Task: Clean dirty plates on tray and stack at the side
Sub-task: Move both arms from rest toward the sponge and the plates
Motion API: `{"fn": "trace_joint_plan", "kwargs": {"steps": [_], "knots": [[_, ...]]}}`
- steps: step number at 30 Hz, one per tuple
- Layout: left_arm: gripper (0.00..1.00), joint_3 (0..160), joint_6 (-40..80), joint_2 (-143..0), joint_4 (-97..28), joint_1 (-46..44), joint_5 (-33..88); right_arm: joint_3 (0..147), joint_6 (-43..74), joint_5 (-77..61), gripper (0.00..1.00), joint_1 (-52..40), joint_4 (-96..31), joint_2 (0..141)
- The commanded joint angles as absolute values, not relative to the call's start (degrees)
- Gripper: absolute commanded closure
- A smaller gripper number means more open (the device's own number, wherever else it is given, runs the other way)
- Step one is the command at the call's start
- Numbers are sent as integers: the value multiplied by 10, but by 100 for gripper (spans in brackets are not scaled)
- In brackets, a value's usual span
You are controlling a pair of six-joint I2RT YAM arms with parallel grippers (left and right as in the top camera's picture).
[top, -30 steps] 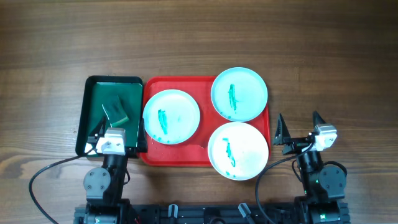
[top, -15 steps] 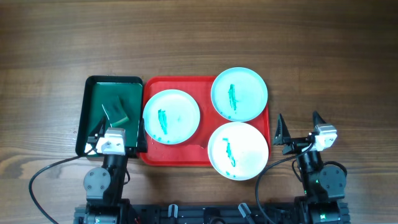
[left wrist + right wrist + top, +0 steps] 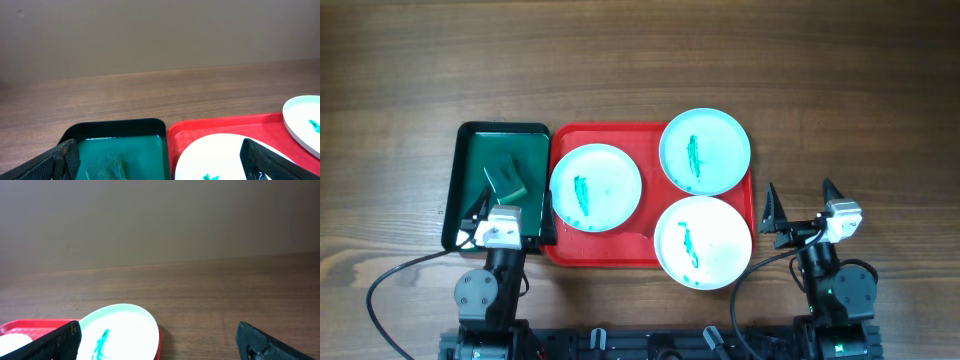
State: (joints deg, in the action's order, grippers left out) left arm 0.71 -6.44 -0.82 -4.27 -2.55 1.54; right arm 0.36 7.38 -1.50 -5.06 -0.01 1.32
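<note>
Red tray (image 3: 605,248) carries all three teal-smeared plates: left plate (image 3: 596,187), far plate (image 3: 705,150) and near plate (image 3: 703,242), whose rim overhangs the tray's near right corner. We note a green tray (image 3: 472,160) just beside it on the left, with a sponge (image 3: 506,180) inside. The left gripper (image 3: 510,212) and right gripper (image 3: 800,200) have their fingers spread apart and hold nothing.

Bench (image 3: 620,60): brown wood grain, matte.
Wall (image 3: 150,30): plain grey-beige, behind the bench's far edge.
Light: soft, even.
</note>
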Motion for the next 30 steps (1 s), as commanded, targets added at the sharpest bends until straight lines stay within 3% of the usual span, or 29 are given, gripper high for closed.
{"fn": "trace_joint_plan", "kwargs": {"steps": [1, 21, 30], "knots": [[0, 4, -73, -2, -43, -28, 10, 3, 66, -26, 0, -47, 1, 13], [0, 4, -70, -4, -35, -28, 10, 3, 64, -26, 0, -47, 2, 13], [0, 39, 40, -14, -58, -28, -25, 14, 92, -44, 0, -47, 22, 13]]}}
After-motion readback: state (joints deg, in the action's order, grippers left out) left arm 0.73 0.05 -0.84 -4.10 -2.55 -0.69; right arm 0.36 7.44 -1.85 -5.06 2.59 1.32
